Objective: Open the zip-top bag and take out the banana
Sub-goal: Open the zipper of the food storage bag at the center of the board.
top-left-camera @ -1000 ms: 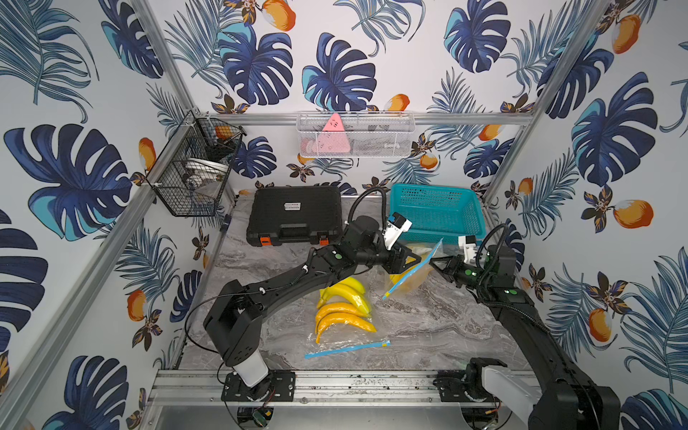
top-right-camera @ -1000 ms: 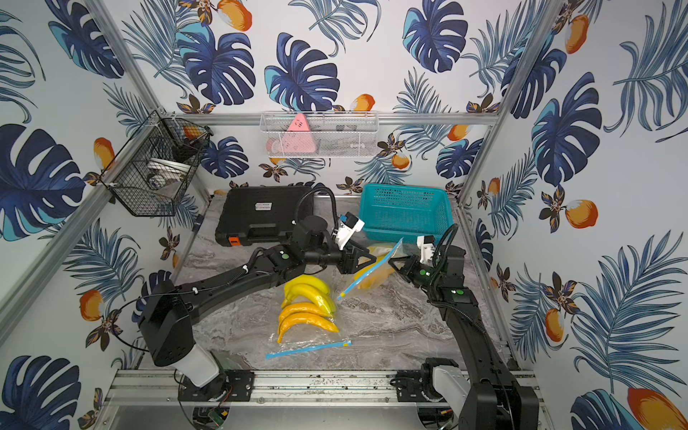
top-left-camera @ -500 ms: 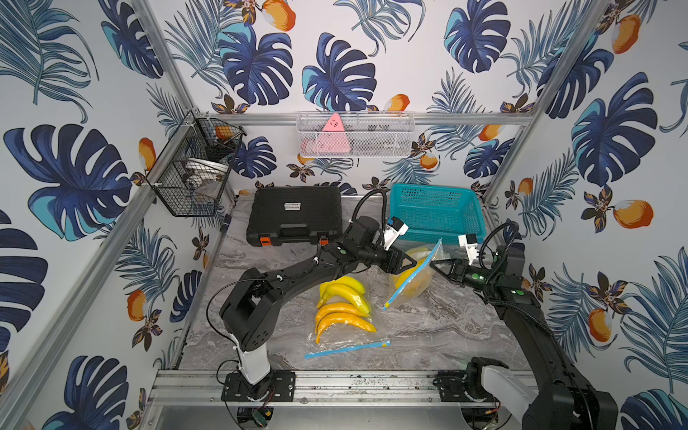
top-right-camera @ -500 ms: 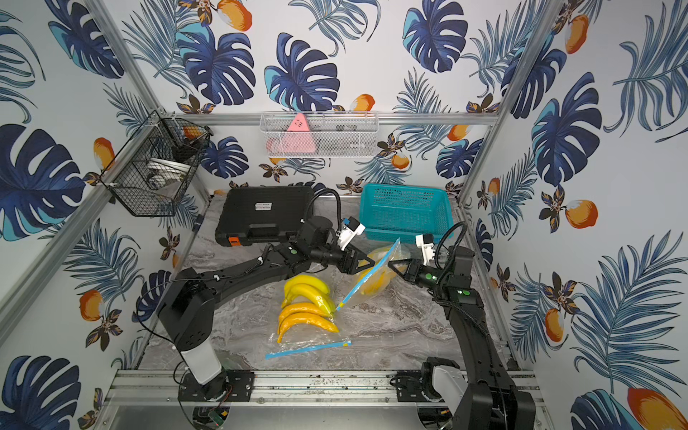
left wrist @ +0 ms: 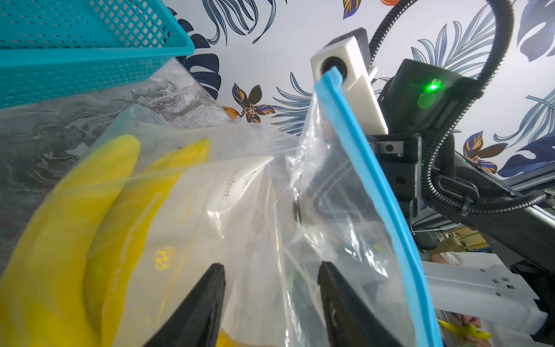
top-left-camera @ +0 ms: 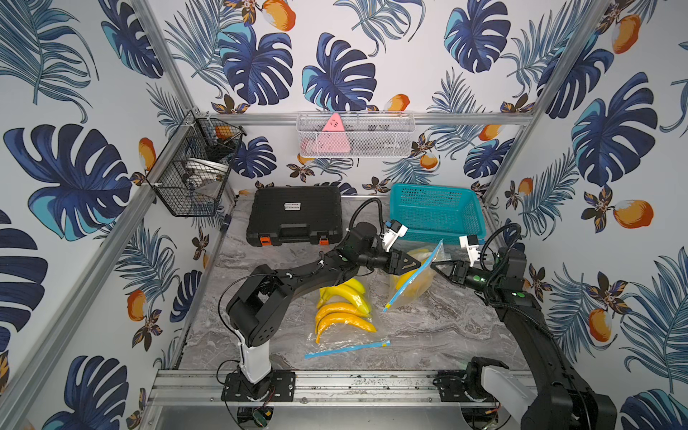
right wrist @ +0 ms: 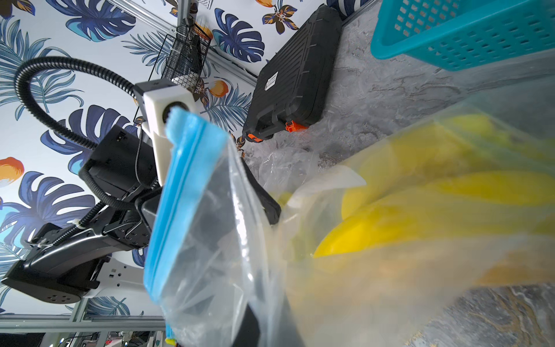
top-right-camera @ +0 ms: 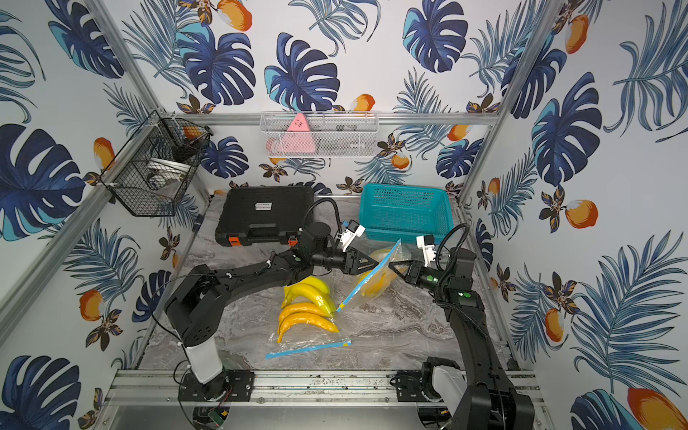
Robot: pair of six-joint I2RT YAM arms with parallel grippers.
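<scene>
in a top view the zip-top bag (top-left-camera: 411,294) stands right of centre on the table (top-left-camera: 439,335), between the left gripper (top-left-camera: 417,265) at its left and the right gripper (top-left-camera: 437,266) at its right, with a banana (top-left-camera: 405,288) inside. loose bananas (top-left-camera: 344,307) lie left of it, at centre, with a second bag (top-left-camera: 346,346) just below them. behind, the case (top-left-camera: 294,217) sits left of the basket (top-left-camera: 432,231).

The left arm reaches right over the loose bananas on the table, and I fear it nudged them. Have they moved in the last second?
No. In a top view the loose bananas lie where they were, equally far in front of the black case.
</scene>
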